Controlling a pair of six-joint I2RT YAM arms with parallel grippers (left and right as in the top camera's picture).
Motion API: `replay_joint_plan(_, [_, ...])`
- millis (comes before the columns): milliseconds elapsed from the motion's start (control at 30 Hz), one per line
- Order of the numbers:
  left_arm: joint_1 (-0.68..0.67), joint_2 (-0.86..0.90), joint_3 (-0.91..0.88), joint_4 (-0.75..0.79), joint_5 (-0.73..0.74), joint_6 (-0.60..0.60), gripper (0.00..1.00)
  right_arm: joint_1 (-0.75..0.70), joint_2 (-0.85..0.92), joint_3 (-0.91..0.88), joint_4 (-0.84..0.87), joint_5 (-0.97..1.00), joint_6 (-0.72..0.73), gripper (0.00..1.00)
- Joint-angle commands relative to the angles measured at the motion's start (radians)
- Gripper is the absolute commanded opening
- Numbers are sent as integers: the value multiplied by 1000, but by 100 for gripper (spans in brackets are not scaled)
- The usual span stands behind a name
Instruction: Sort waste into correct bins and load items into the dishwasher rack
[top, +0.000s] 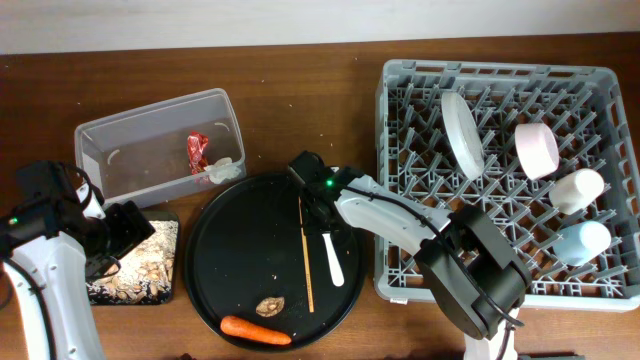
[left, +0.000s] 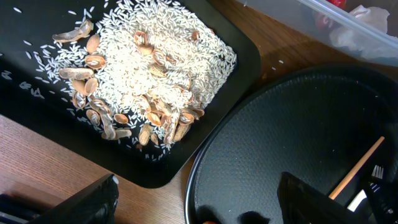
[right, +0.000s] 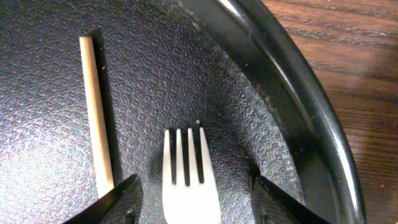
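White fork (right: 186, 162) is being straddled by the right gripper (right: 193, 186): jaws apart, no contact, nothing held. Wooden stick (right: 96, 112) is lying just outside one finger. Judged: fork pickup is being attempted. Closure on the fork alone is being called for next, then carriage to the dishwasher rack (top: 480, 70).

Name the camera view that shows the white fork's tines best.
Right wrist: the white plastic fork is close up, with all four tines clear between the open fingers of the right gripper. Overhead shows only its handle; the head is hidden under the gripper. Left wrist catches the tines and part of the handle, small, near its right edge.
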Motion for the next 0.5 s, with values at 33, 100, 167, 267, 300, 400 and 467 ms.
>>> replay_joint_plan(33, [3,-8,-5,0,11,-13,81,-3,13,-20,3,35,12,57])
replay_joint_plan(100, [3,-8,-5,0,11,-13,81,-3,13,-25,3,35,12,53])
replay_joint_plan(167, [3,-8,-5,0,11,-13,81,-3,13,-25,3,38,12,47])
replay_joint_plan(267, [3,-8,-5,0,11,-13,82,-3,13,-25,0,38,12,41])
replay_joint_plan(300, [3,-8,-5,0,11,-13,82,-3,13,-25,-3,38,12,38])
replay_joint_plan(400, [4,-8,-5,0,11,-13,81,-3,13,-25,-5,38,12,33])
replay_joint_plan(467, [3,-8,-5,0,11,-13,82,-3,13,-25,-7,38,12,32])
